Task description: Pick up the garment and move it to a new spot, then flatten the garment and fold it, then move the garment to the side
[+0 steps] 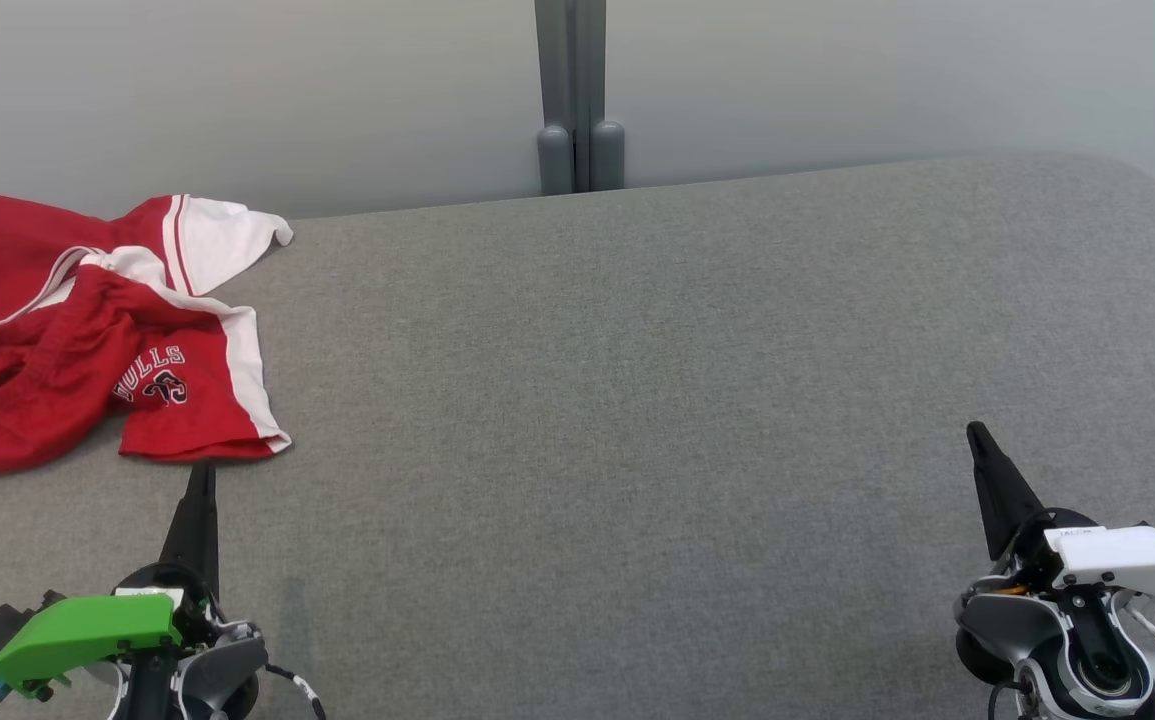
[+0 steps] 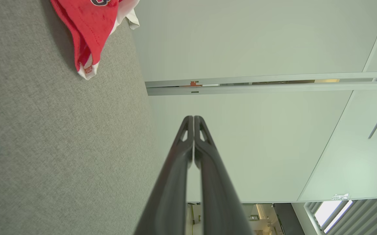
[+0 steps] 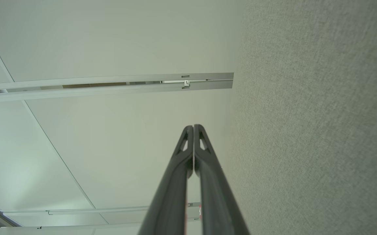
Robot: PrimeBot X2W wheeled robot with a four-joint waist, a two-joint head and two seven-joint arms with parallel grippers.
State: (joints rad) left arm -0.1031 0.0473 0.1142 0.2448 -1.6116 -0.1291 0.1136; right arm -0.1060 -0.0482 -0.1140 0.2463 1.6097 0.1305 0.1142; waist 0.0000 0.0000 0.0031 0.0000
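Down at the near left, the left gripper (image 1: 202, 482) has its two long dark fingers pressed together into one spike, pinching nothing. Its tip points toward the far side and stops just short of the near hem of the garment (image 1: 87, 340), apart from it. A bright green cover (image 1: 77, 630) sits on that wrist. In the left wrist view the fingers (image 2: 175, 176) meet at the tips with no gap, and a red and white corner of the shorts lies on the grey cloth at the upper left of that view

Over at the near right, the right gripper (image 1: 979, 442) is likewise pressed together and holds nothing, its wrist under a white cover (image 1: 1127, 555). Its tip leans slightly left and toward the far side. It sits well apart from the garment, with most of the width of the grey surface (image 1: 637, 400) between them

The garment is a pair of red shorts with white side stripes and white lettering on one leg. It lies crumpled at the far left of the surface. The printed leg lies toward the near side, the other leg is twisted toward the far edge with a white panel showing, and the gathered waistband bunches at the left

Beyond the far edge stand pale wall panels (image 1: 237, 90) and a grey post (image 1: 571, 90) at the middle
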